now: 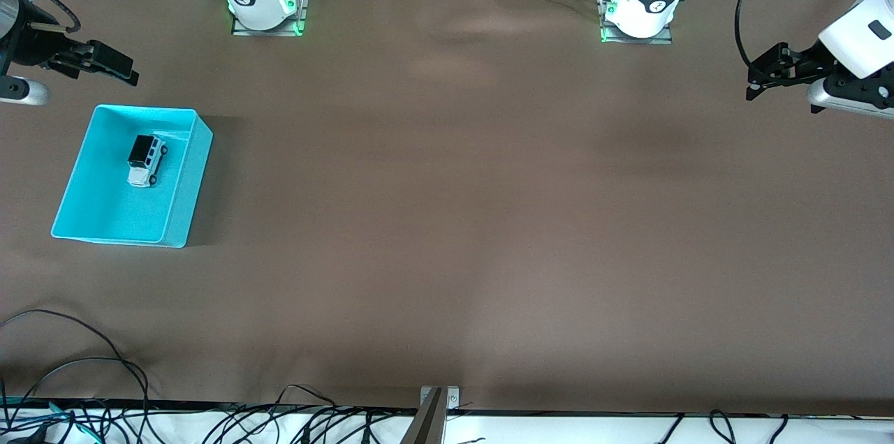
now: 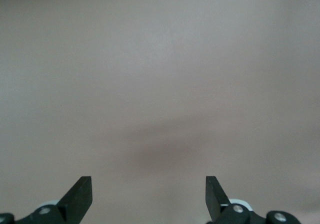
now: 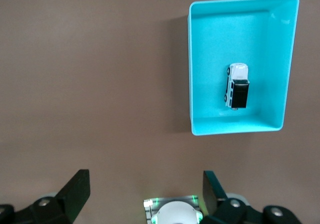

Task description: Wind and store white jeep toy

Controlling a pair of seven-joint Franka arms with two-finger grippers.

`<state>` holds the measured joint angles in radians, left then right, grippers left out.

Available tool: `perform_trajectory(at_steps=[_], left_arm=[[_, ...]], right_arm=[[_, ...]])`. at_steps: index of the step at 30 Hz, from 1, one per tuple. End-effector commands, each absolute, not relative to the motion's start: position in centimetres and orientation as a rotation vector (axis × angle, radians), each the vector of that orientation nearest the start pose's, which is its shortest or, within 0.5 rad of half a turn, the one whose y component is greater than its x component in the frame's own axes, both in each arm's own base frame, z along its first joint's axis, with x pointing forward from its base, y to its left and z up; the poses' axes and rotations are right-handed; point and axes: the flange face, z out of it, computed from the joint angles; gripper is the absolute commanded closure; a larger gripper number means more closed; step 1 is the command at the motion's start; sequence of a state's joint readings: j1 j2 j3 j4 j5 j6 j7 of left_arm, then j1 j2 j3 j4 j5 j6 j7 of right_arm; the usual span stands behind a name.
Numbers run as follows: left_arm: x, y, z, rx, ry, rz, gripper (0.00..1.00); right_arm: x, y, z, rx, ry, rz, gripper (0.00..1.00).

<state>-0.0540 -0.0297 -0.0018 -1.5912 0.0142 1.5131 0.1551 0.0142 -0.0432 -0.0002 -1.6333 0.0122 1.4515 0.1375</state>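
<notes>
The white jeep toy (image 1: pixel 146 160) (image 3: pixel 237 85), black-roofed, stands on its wheels inside the cyan bin (image 1: pixel 98 213) (image 3: pixel 215 33) at the right arm's end of the table. My right gripper (image 1: pixel 115 67) (image 3: pixel 145 184) hangs open and empty in the air beside the bin, over bare table between the bin and its own base. At the other end, my left gripper (image 1: pixel 758 77) (image 2: pixel 149 184) hangs open over bare brown table, with nothing between its fingers. Neither gripper touches the toy or the bin.
The right arm's base (image 1: pixel 260 1) and the left arm's base (image 1: pixel 639 8) stand along the table edge farthest from the front camera. Black cables (image 1: pixel 105 388) and a metal bracket (image 1: pixel 436 402) lie along the nearest edge. Brown table covering (image 1: pixel 454 220) spans the middle.
</notes>
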Motion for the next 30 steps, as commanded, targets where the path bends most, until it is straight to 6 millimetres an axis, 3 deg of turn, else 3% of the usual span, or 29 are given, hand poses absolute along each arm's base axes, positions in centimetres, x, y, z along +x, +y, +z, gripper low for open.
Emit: perform_trajectory(at_steps=[1, 13, 30], left_arm=[[54.1, -3.1, 63.3, -3.108, 0.314, 0.080, 0.00], [54.1, -3.1, 63.3, -3.108, 0.314, 0.080, 0.00], [54.1, -3.2, 63.4, -3.108, 0.317, 0.078, 0.00]], right_arm=[[52.7, 0.7, 60.5, -3.116, 0.176, 0.194, 0.00], [52.0, 0.3, 61.8, -3.117, 0.115, 0.198, 0.00], [51.3, 0.5, 62.1, -3.117, 0.050, 0.245, 0.00]])
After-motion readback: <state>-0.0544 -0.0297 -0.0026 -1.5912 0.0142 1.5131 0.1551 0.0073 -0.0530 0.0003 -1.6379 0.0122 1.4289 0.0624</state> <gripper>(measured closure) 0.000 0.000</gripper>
